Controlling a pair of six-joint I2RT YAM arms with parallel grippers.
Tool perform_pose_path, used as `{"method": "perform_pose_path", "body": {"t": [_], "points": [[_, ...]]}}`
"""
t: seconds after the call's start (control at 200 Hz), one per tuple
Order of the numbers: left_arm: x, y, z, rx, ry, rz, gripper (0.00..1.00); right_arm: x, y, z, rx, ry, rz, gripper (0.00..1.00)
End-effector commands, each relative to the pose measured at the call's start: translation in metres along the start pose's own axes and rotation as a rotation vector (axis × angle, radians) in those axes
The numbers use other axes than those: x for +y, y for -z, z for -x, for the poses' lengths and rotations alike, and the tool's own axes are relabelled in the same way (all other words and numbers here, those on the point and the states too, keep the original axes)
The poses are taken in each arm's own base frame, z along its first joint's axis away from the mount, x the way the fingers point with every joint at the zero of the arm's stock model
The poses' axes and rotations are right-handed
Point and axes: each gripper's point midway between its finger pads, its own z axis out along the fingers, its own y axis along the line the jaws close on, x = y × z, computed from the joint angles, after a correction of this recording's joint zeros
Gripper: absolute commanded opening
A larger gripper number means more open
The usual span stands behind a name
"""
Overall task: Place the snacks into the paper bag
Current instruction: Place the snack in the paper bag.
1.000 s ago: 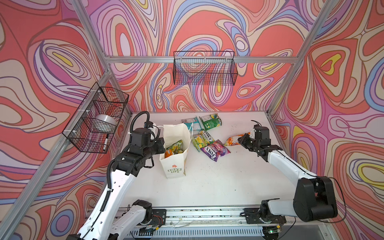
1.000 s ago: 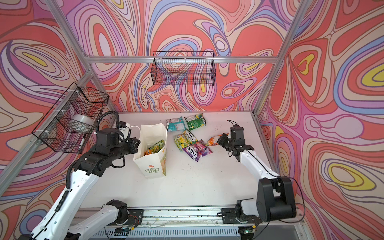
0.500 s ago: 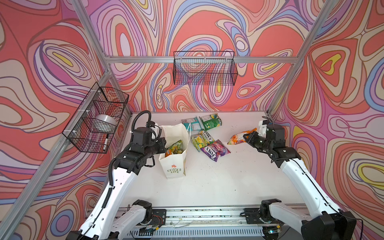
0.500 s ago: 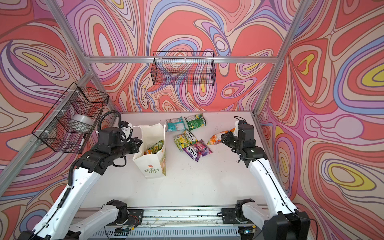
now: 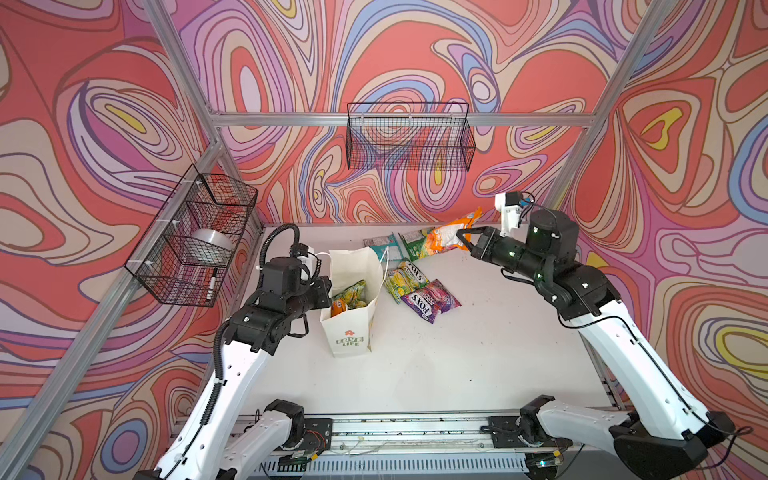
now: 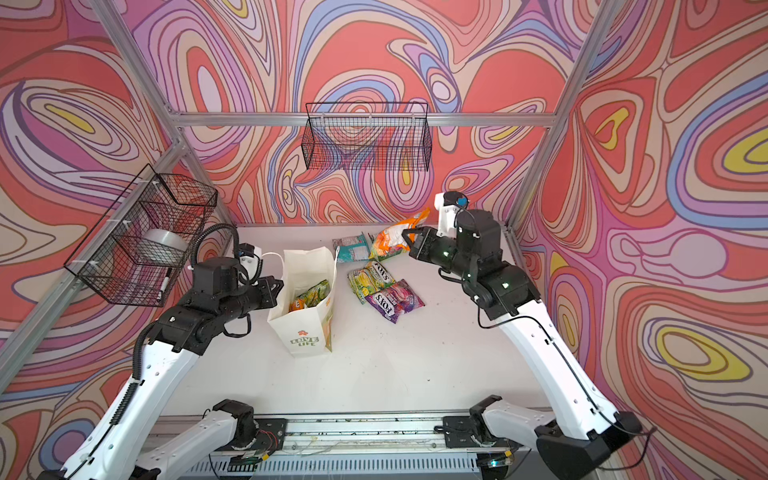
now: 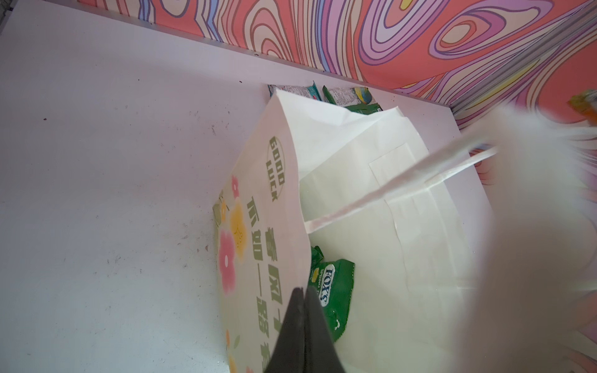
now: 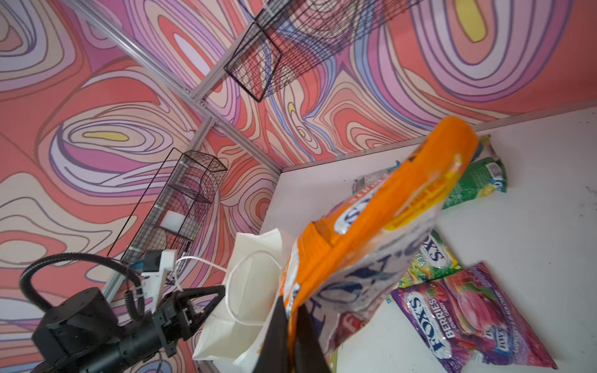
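Observation:
The white paper bag (image 5: 349, 332) (image 6: 303, 328) stands open left of the table's middle, with green and orange snacks (image 5: 349, 293) inside. My left gripper (image 5: 328, 291) (image 7: 304, 290) is shut on the bag's rim (image 7: 290, 193), next to a green packet (image 7: 332, 290) in the bag. My right gripper (image 5: 461, 240) (image 8: 292, 310) is shut on an orange packet (image 5: 451, 230) (image 8: 387, 210) held in the air at the back right. On the table lie a purple packet (image 5: 430, 299), a yellow-green one (image 5: 405, 276), a green one (image 5: 411, 247) and a teal one (image 5: 380, 243).
A black wire basket (image 5: 409, 137) hangs on the back wall. Another wire basket (image 5: 195, 237) on the left wall holds a silver roll (image 5: 210, 241) and a pen. Aluminium frame posts stand at the back corners.
My right arm has lifted the orange packet off the table and drawn it up and back. The left arm and the bag have barely moved.

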Motion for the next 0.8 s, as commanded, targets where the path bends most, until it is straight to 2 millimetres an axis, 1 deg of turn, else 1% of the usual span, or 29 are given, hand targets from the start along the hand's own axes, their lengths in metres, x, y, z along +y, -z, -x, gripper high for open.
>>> {"method": "perform_pose_path", "body": {"t": [0.0,0.05,0.06,0.13,0.15,0.185,0.225,0.306,0.356,0.436,0.506,0.616,0.796], "points": [[-0.005,0.005,0.014,-0.066,-0.003,-0.024,0.0,0.043,-0.014,0.013,-0.03,0.062,0.079,0.0],[-0.006,0.004,0.014,-0.062,-0.002,-0.026,0.0,0.063,-0.023,0.01,-0.022,0.092,0.111,0.0],[-0.006,0.004,0.014,-0.063,-0.002,-0.027,0.0,0.065,-0.024,0.01,-0.021,0.094,0.112,0.0],[-0.005,0.002,0.013,-0.058,0.002,-0.025,0.0,0.095,-0.039,0.002,0.005,0.129,0.166,0.0],[-0.005,0.002,0.013,-0.055,0.002,-0.026,0.0,0.1,-0.041,0.001,0.009,0.135,0.176,0.0],[-0.005,0.001,0.012,-0.05,0.003,-0.023,0.0,0.111,-0.05,-0.006,0.028,0.149,0.191,0.0],[-0.004,-0.001,0.012,-0.046,0.003,-0.017,0.0,0.126,-0.053,-0.01,0.035,0.168,0.215,0.0],[-0.003,-0.001,0.012,-0.041,0.005,-0.01,0.0,0.145,-0.07,-0.025,0.072,0.195,0.247,0.0],[-0.003,-0.001,0.011,-0.043,0.004,-0.011,0.0,0.155,-0.077,-0.034,0.095,0.203,0.267,0.0],[-0.003,0.0,0.013,-0.052,0.003,-0.01,0.0,0.162,-0.091,-0.049,0.141,0.207,0.281,0.0],[-0.002,0.001,0.013,-0.054,0.003,-0.006,0.0,0.161,-0.101,-0.063,0.177,0.209,0.276,0.0],[-0.002,0.001,0.013,-0.055,0.003,-0.006,0.0,0.151,-0.114,-0.079,0.212,0.215,0.24,0.0],[-0.002,0.003,0.014,-0.062,0.004,-0.008,0.0,0.136,-0.126,-0.1,0.268,0.214,0.205,0.0]]}}
